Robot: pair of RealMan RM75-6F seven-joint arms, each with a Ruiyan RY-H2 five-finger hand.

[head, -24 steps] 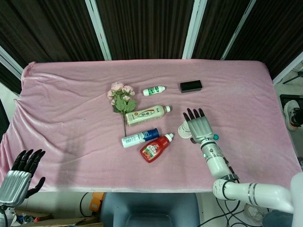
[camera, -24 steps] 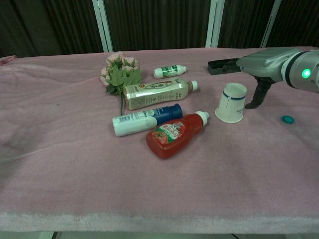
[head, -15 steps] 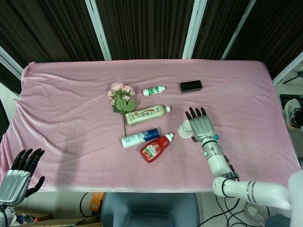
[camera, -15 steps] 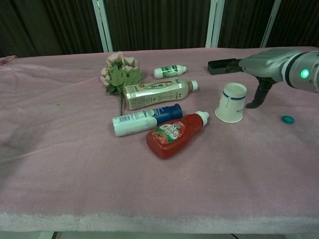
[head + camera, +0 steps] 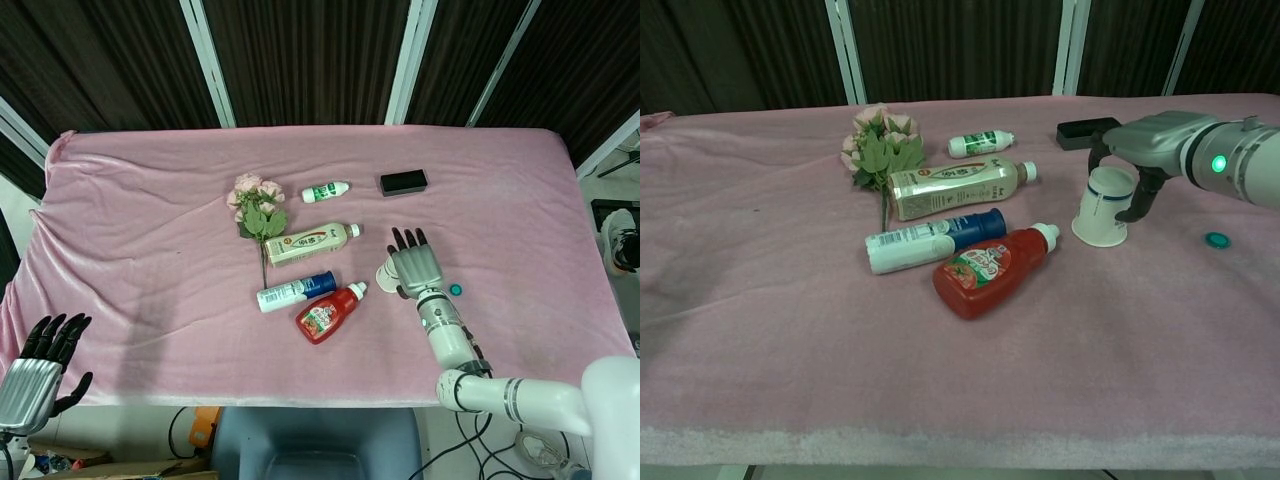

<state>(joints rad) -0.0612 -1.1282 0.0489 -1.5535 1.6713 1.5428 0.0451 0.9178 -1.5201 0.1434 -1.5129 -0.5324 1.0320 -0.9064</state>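
Over the right half of the pink surface (image 5: 140, 230) I have my right hand (image 5: 415, 268) sitting directly above the white paper cup (image 5: 1105, 206), which stands upside down with a thin blue ring near its upper end. From the head view only a sliver of the cup (image 5: 387, 276) shows at the hand's left edge, and the dark fingers (image 5: 405, 239) point away from me, laid out flat and a little apart. The chest view gives me what the head view hides: the right hand (image 5: 1140, 150) arches over the cup's top, with the thumb hanging down just beside its right wall and another digit near the left shoulder. I cannot tell whether either one touches the cup; nothing looks clamped.

A small teal cap (image 5: 1215, 239) lies near, to the right of the cup. To its left lie a red ketchup bottle (image 5: 990, 270), a white bottle with a blue cap (image 5: 930, 243), a tan drink bottle (image 5: 955, 187), a small green-labelled bottle (image 5: 980, 144) and a bunch of pink flowers (image 5: 878, 148). A black box (image 5: 403, 182) lies further back.

My left hand (image 5: 40, 365) appears only in the head view, off the surface's near-left corner, fingers spread, holding nothing.
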